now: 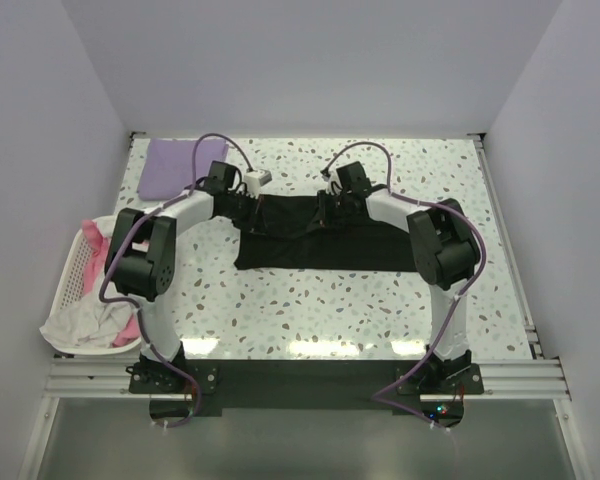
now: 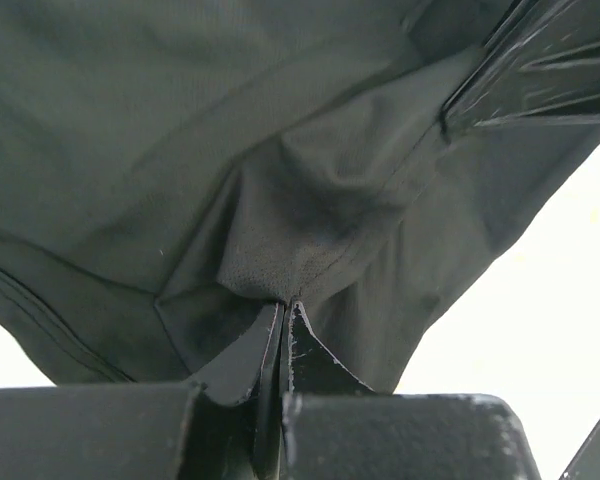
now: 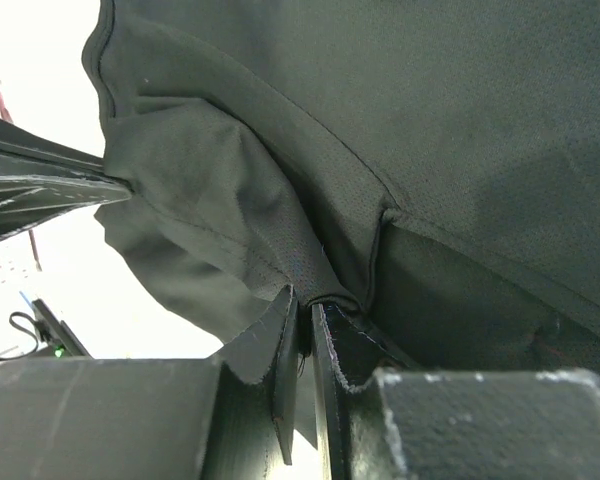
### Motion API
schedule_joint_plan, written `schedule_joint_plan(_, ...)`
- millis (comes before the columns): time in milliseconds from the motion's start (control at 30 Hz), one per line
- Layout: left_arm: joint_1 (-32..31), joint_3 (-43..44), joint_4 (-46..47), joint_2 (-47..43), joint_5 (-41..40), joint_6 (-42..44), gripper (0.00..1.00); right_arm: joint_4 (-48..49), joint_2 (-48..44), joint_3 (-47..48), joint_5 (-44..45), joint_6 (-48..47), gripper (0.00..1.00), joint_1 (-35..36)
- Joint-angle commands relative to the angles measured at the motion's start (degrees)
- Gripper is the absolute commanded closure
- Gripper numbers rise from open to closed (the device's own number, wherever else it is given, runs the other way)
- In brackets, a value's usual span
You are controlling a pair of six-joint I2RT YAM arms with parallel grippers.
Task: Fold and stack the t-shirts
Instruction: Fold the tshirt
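Pinches a tuck of the black t-shirt (image 1: 320, 248) in the left hand (image 2: 283, 325), jaws pressed together with cloth bunched just ahead of the tips; clamps the same garment in the right hand (image 3: 305, 318), just as narrow, a seam running into the grip. Holds both pinches along one edge, close together, with a finger of each hand showing at the border of the other's wrist view. Lies on both sides of that held edge, flat on the surface (image 1: 310, 310), long axis crosswise, reaching further past the right hand than past the left. Calls, in all likelihood, for the left hand to let go of the cloth. Shows the held edge between the hands from above; leaves collar, sleeves and hem impossible to tell apart. Shows a purple folded shirt (image 1: 175, 165) outward of the left hand, and a basket (image 1: 72, 270) of laundry nearer the bases and outward of it
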Motion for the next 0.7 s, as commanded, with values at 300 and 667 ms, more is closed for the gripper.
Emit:
schedule_joint_plan(300,1.04,-2.95,-0.82,-2.67,-1.66,-0.14,0.75,-7.22,-3.70,0.50,1.26,-4.70,0.70,-0.63)
schedule_joint_plan(667,-3.52,0.12,-8.36,-13.67,-10.96,10.14,0.62,-36.03,-10.82,14.91,1.16,-29.98,0.46,-6.16)
